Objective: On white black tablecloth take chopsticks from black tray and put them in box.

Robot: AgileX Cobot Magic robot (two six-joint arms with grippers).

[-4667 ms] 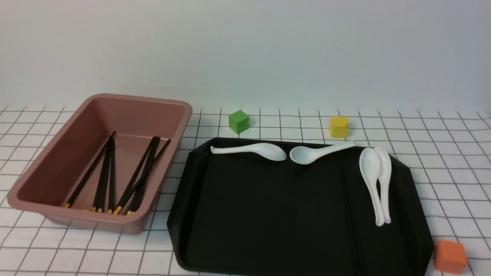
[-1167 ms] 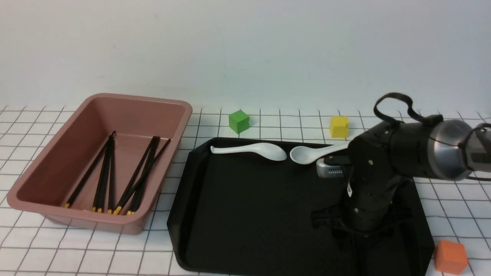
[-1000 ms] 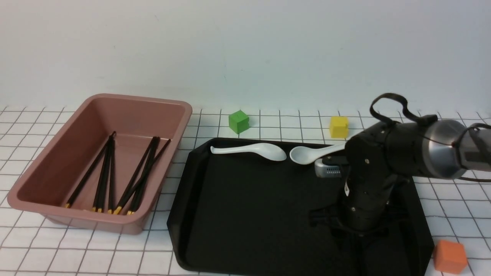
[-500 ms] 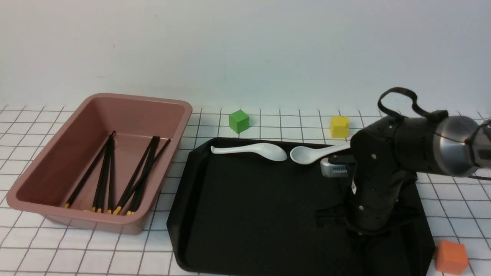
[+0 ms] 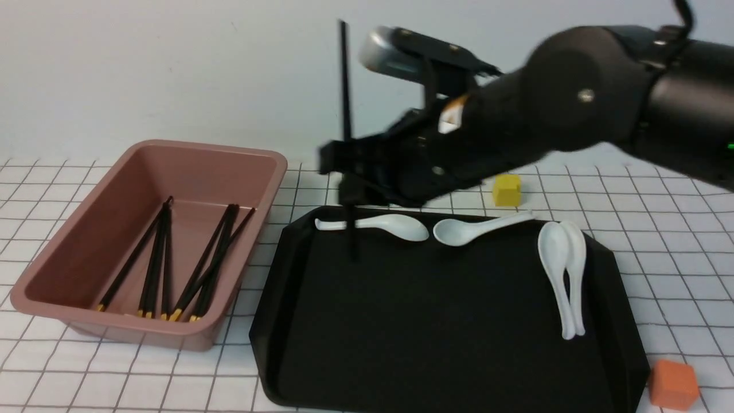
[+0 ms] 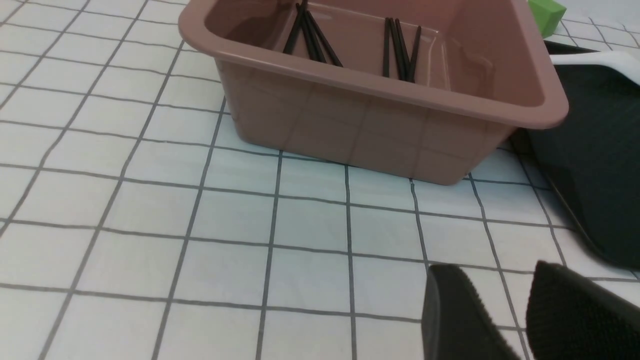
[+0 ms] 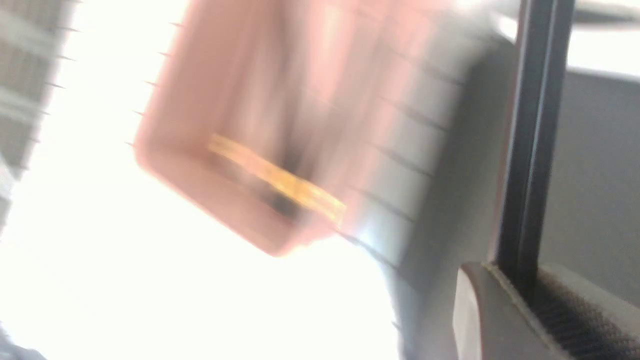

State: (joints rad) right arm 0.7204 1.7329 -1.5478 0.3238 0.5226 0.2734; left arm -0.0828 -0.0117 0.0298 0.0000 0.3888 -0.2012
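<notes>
Front view: the right pincer was closed around two long black chopsticks, and it held them almost upright in the air, above the far left part of the black tray. The right wrist view showed these two sticks side by side, touching each other along their length, but the background there was blurred. The left wrist view showed the left pincer empty, with its two tips apart, over the white tablecloth with black grid lines.

The box, of a dusty pink colour, stood on the tablecloth to the left of the tray. Inside it were lying more black chopsticks in two loose groups, with their yellow-gold ends toward the near wall, and some of them were crossing.

In the tray, two white spoons were lying along the far side, and two other white spoons were lying close together near the right side. A yellow cube was behind the tray, and an orange cube was beside its near right corner.
</notes>
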